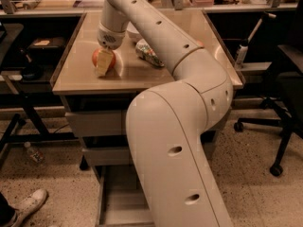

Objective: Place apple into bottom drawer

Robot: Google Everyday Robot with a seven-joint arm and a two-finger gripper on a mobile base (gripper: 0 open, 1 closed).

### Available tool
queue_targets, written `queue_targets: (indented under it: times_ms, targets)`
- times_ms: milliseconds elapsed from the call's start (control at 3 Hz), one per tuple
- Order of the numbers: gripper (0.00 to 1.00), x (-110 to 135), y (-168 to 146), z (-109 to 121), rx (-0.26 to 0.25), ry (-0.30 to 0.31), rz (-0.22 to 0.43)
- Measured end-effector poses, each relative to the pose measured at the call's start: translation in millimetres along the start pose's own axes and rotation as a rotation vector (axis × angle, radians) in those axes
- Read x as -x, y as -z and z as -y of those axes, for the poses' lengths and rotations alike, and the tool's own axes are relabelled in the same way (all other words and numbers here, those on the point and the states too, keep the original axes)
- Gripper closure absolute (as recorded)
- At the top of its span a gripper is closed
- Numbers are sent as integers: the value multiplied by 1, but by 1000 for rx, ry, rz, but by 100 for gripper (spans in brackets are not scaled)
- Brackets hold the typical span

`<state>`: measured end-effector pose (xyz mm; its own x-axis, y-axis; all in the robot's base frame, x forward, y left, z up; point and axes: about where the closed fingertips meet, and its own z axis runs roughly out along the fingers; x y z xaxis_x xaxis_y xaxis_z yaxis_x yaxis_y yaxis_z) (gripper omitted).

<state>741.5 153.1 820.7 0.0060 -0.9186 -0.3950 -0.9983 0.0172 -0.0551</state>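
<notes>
The red apple (97, 56) sits on the tan top of the drawer cabinet (142, 74), near its left side. My gripper (105, 63) comes down from the arm's wrist onto the apple. One pale finger (104, 66) covers the apple's right front and the other is hidden behind it. The gripper is still closing on the apple, which still rests on the top. The bottom drawer (118, 200) is pulled out at floor level below the cabinet. My big white arm hides its right part.
A crushed drink can (149, 53) and a white bowl (132, 32) lie right of the apple. A bottle (35, 152) and a shoe (28, 205) are on the floor at left. An office chair (284, 103) stands at right and a dark stand (23, 79) at left.
</notes>
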Motion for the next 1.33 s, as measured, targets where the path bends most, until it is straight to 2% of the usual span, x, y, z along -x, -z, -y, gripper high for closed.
queue_targets:
  times_ms: [333, 667, 1000, 1333]
  targets:
    - [89, 0, 0, 0, 0, 0, 1]
    - [100, 1, 5, -2, -5, 6, 24]
    - [100, -11, 34, -13, -53, -31, 34]
    - [100, -34, 77, -39, -125, -98, 57]
